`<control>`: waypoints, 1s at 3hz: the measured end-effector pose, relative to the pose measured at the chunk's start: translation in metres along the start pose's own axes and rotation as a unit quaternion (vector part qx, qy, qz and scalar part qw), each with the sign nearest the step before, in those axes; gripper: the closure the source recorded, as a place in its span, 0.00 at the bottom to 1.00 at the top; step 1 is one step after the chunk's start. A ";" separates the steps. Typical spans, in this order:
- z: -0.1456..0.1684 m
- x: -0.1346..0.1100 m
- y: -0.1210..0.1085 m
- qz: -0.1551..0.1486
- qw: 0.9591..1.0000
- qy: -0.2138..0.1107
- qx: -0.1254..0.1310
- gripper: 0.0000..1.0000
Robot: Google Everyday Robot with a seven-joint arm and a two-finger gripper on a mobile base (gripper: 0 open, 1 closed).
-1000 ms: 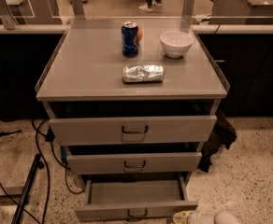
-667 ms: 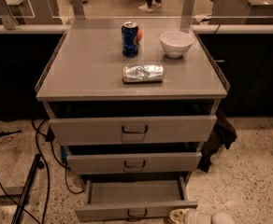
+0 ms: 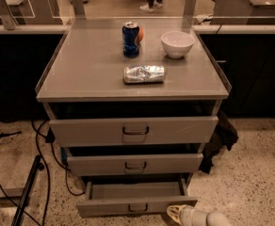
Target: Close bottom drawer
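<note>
Finding very little changed against a second ago: noticing the gripper [image 3: 176, 214], pale and entering from the lower right corner of the view, having crept a little to the left, closer to the right end of the front panel of the bottom drawer [image 3: 136, 206], and that drawer having slid in a little. Seeing that drawer still pulled far out at the foot of the grey cabinet, below the mid-sized drawer [image 3: 135, 165] and the widest drawer [image 3: 133, 131], both also standing slightly out, and showing its small dark loop handle [image 3: 138, 207] toward the camera. Judging from this the closing push as already begun, but leaving most of the travel of the drawer still to do. Not being able to tell the state of the gripper, apart or together; carrying nothing visible. Overlapping the lower right corner of the panel in this view, and touching it. Probably needing next a further flat press on the panel, straight toward the cabinet; pressing so near one end perhaps risking a slight twist of the drawer in its rails. Lying well apart from all this, up on the counter [image 3: 90, 74]: a blue can [image 3: 131, 39], a white bowl [image 3: 177, 44] and a crumpled silver packet [image 3: 144, 73].
</note>
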State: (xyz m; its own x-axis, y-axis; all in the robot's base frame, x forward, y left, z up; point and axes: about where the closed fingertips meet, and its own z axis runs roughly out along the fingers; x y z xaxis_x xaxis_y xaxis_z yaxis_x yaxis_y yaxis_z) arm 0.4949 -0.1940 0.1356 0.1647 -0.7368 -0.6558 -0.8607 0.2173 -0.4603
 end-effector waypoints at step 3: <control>0.045 0.007 -0.040 -0.024 1.000 -0.001 0.018 1.00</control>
State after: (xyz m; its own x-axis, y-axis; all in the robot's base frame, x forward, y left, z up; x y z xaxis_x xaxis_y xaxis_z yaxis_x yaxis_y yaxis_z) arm 0.5524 -0.1791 0.1229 0.2075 -0.7452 -0.6338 -0.8342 0.2036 -0.5125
